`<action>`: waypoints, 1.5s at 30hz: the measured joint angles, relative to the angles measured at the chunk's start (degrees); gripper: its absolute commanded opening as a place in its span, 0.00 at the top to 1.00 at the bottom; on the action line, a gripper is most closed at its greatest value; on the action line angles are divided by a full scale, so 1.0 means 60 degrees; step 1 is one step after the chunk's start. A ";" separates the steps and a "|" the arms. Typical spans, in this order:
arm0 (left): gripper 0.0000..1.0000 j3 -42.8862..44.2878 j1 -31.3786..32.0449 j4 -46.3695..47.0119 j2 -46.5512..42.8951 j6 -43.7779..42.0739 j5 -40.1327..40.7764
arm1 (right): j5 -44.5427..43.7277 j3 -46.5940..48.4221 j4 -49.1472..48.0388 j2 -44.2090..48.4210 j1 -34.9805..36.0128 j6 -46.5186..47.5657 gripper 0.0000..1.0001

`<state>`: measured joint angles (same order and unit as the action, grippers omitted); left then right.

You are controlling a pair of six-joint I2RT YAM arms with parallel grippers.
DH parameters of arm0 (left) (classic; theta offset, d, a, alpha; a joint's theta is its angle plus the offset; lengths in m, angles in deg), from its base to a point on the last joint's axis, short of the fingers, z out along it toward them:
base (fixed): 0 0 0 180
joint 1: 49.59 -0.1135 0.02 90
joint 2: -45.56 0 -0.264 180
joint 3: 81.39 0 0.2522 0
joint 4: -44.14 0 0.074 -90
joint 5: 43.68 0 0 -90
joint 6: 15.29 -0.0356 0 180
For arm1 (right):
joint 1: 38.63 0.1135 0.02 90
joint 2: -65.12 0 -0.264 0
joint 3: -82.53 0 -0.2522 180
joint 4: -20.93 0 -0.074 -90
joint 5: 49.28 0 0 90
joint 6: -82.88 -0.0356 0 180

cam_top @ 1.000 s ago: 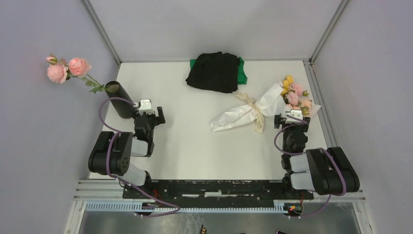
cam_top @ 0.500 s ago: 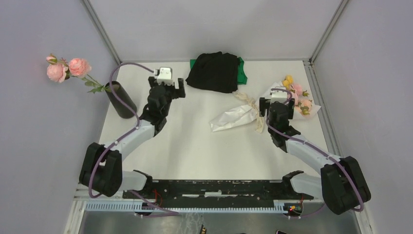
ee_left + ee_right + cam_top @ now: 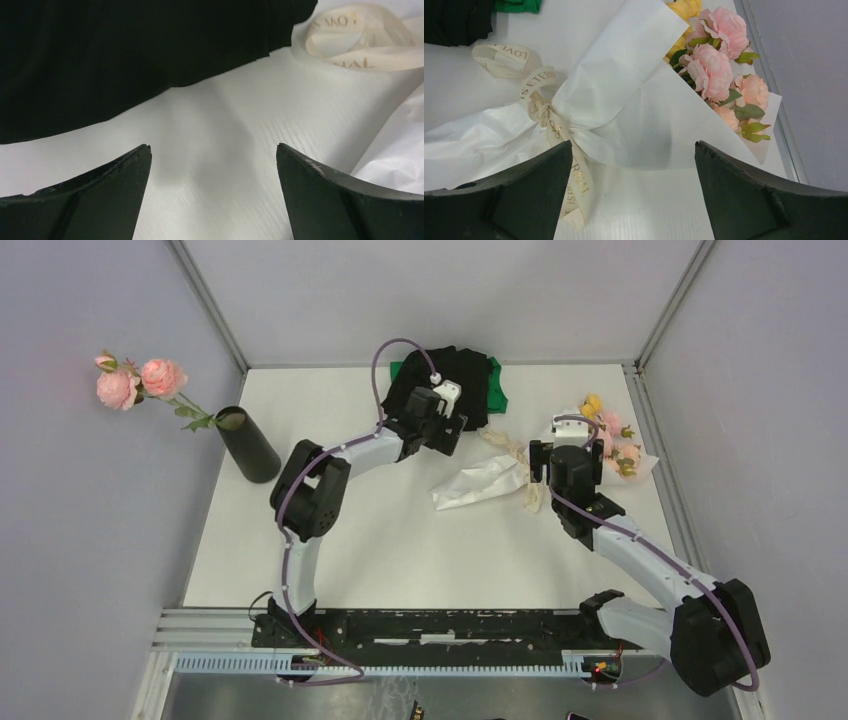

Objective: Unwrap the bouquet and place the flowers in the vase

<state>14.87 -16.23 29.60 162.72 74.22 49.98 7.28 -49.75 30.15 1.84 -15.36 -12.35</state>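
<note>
White bench seen from the top camera: the bouquet lies tied at 2 o'clock, its paper tail pointing to 8 o'clock and the flowers at the far end, near the right edge. The matte black vase stands at 9 o'clock, well apart from the bouquet, with a stem of pink roses leaning out towards 10 o'clock. A black-and-green cloth heap sits at 12 o'clock. The left claw hangs at the heap's near edge. The right claw hangs over the bouquet's middle, between ribbon and flowers.

Left wrist view: the left claw is spread wide over bare bench, gripping nothing. Black cloth fills 10 to 12 o'clock, a loop of cream ribbon lies at 1 o'clock and white paper at 4 o'clock.

Right wrist view: the right claw is equally wide and empty above the white paper. The gold-lettered ribbon is knotted at 10 o'clock, and pink, peach and yellow flowers show at 1 o'clock
</note>
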 measured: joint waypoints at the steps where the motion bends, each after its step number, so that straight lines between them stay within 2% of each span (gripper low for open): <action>1: 0.00 0.0317 0.0044 -0.0240 0.0357 -0.0004 -0.0138 | 0.0000 0.0015 0.0062 0.0058 0.0000 -0.0062 0.02; 6: 0.00 0.0951 0.0382 -0.0984 0.1107 -0.0004 -0.0550 | 0.0044 0.0015 0.0084 -0.0222 -0.0226 -0.0178 0.02; 11: 0.00 0.1184 0.0896 -0.1140 0.1304 -0.0004 -0.0721 | 0.0576 0.0062 -0.0160 -0.1523 -0.1523 -0.0364 0.02; 14: 0.00 0.1246 0.1144 -0.1144 0.1479 -0.0004 -0.0721 | 0.0838 0.0331 -0.0189 -0.2521 -0.1898 -0.0412 0.02; 20: 0.01 0.1191 0.1275 -0.1107 0.1588 -0.0073 -0.0747 | 0.1180 0.1778 -0.0062 -0.4572 -0.2164 -0.0401 0.02; 26: 0.02 0.0441 0.1388 -0.0718 0.1173 -0.0066 -0.0838 | 0.1432 0.3155 0.0047 -0.5665 -0.2175 -0.0328 0.02; 32: 0.02 -0.0481 0.2379 -0.0546 0.0576 0.0164 -0.0594 | 0.1800 0.4532 0.0299 -0.6543 -0.2178 -0.0266 0.02; 35: 0.02 -0.0678 0.3096 -0.0466 0.0463 0.0357 -0.0419 | 0.1934 0.4940 0.0350 -0.6794 -0.2197 -0.0229 0.02; 40: 0.00 -0.0674 0.3599 -0.0484 0.0459 0.0627 -0.0018 | 0.2007 0.4987 0.0342 -0.6634 -0.2222 -0.0160 0.02; 45: 0.00 -0.0674 0.3446 -0.1177 0.0204 0.0907 0.0335 | 0.2044 0.4809 0.0412 -0.5176 -0.2218 -0.0011 0.02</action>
<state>10.82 4.45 22.54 163.95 79.67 51.99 19.55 -20.90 32.62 -29.22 -28.67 -12.42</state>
